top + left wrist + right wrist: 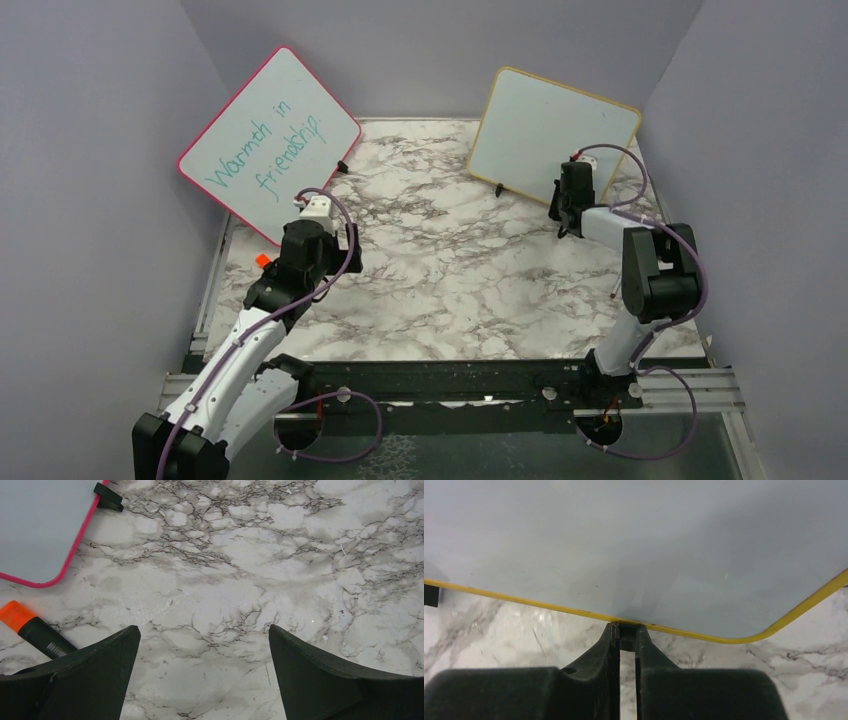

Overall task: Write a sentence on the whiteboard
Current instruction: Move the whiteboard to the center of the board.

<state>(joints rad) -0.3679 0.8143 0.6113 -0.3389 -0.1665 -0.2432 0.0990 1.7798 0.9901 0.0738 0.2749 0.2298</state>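
The whiteboard (545,125) stands propped at the far right of the marble-patterned table (450,280), leaning back on its small black feet. Its white face carries no writing. It looks light and stiff, with a slick surface and a thin yellow frame, so a marker's push would likely tip or slide it unless it is steadied. The lower frame or a foot seems the best place to hold it, keeping fingers off the writing face.

The right gripper (626,630) sits right of the middle of the whiteboard's bottom edge. Its jaws are drawn together on a small dark piece right at the frame, probably the second foot, though that is hard to tell. The other foot (430,596) shows further left along the same edge.

The left gripper (203,629) hangs well to the left of the whiteboard with its jaws spread wide and nothing between them. Just beyond its left finger lies an orange-capped marker (35,630) with a barcode label too small to read.

A pink-framed board (270,140), well left of the whiteboard, reads "Warmth in friendship" in teal handwriting.
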